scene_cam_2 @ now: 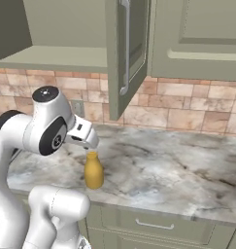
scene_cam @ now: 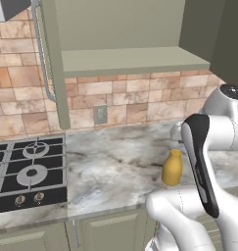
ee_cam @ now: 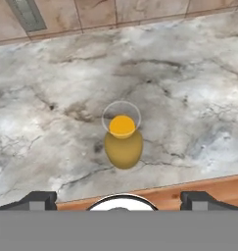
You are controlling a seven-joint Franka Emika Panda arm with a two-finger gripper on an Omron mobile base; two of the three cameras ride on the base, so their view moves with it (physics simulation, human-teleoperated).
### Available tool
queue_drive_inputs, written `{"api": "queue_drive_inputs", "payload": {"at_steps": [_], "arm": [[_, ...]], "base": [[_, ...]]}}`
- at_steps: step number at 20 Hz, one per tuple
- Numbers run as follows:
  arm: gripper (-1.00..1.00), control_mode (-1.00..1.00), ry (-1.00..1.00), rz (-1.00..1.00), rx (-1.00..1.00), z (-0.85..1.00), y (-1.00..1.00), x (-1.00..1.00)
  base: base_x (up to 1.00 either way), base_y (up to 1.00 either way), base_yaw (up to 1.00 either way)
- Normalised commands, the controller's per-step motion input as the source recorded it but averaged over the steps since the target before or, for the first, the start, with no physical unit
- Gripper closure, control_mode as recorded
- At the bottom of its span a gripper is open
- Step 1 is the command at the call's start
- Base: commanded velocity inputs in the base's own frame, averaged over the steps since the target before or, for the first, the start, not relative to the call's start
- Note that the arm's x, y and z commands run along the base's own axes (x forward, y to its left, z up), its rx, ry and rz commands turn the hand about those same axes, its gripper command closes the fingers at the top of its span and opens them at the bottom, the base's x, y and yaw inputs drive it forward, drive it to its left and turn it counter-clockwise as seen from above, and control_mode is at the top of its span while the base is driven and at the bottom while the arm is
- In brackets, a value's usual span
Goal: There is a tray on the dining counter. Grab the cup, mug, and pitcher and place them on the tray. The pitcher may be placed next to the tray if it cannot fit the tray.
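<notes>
End effector (ee_cam: pixel 118 198), fingers spread wide and holding nothing, hangs above the upright pitcher (ee_cam: pixel 123 144) on the marbled counter (ee_cam: pixel 189 98).

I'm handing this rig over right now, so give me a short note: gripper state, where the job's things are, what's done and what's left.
Gripper: open, empty, hanging above the pitcher.
Pitcher: upright on the marbled wall counter, near its front edge, right of the gas stove.
Tray, cup and mug: out of sight from here.
Done: nothing visibly moved yet.
Left: grasp the pitcher, carry it to the tray or beside it, then fetch the cup and mug.
</notes>
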Motion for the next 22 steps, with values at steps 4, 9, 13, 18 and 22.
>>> {"api": "queue_drive_inputs", "payload": {"at_steps": [4, 9, 13, 18, 22], "arm": [[-1.0, -1.0, 0.09, 0.0, 0.0, -0.2, -0.01, 0.03], [-1.0, -1.0, 0.07, 0.0, 0.0, -0.19, 0.0, 0.05], [-1.0, -1.0, 0.05, 0.03, 0.0, -0.2, -0.05, 0.11], [-1.0, -1.0, 0.12, 0.05, 0.0, -0.11, -0.04, 0.05], [-1.0, -1.0, 0.18, 0.02, 0.0, -0.03, 0.0, 0.07]], "base": [[0.0, 0.0, 0.0], [0.0, 0.0, 0.0], [0.0, 0.0, 0.0], [0.0, 0.0, 0.0], [0.0, 0.0, 0.0]]}}
